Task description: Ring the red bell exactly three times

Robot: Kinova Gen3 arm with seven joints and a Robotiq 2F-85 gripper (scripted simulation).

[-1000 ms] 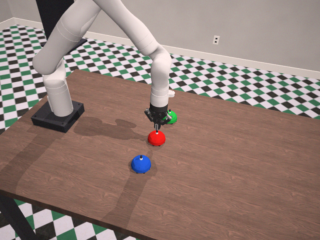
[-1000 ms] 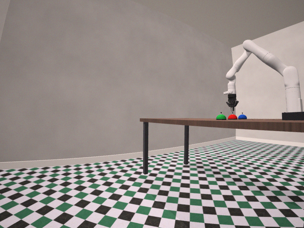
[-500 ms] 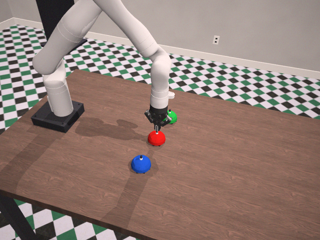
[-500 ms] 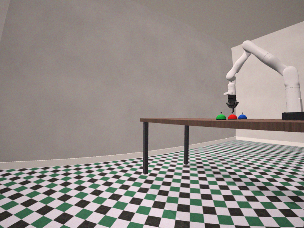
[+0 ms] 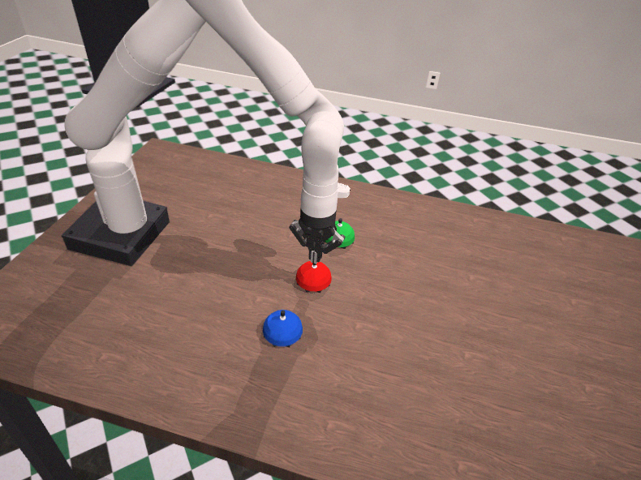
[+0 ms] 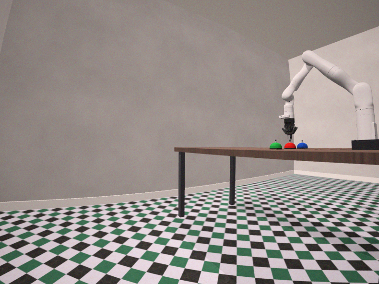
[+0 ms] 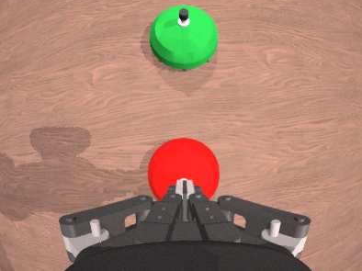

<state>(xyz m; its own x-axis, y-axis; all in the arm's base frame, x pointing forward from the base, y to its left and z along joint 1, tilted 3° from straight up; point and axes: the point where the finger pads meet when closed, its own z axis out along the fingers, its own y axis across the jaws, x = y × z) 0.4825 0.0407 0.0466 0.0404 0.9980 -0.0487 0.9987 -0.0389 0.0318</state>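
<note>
The red bell (image 5: 313, 276) sits mid-table, between the green bell (image 5: 343, 233) and the blue bell (image 5: 281, 327). My gripper (image 5: 314, 257) is shut and empty, pointing straight down, with its fingertips right at the top of the red bell. The red bell's button is hidden under the fingertips. In the wrist view the shut fingertips (image 7: 182, 186) cover the middle of the red dome (image 7: 184, 168), and the green bell (image 7: 184, 38) lies farther off with its button up. In the side view the gripper (image 6: 289, 137) stands on top of the red bell (image 6: 290, 145).
The blue bell's button is up. The arm's black base (image 5: 115, 230) stands at the table's left side. The three bells make a short diagonal row, closely spaced, shown also in the side view with green (image 6: 275, 145) and blue (image 6: 302, 145).
</note>
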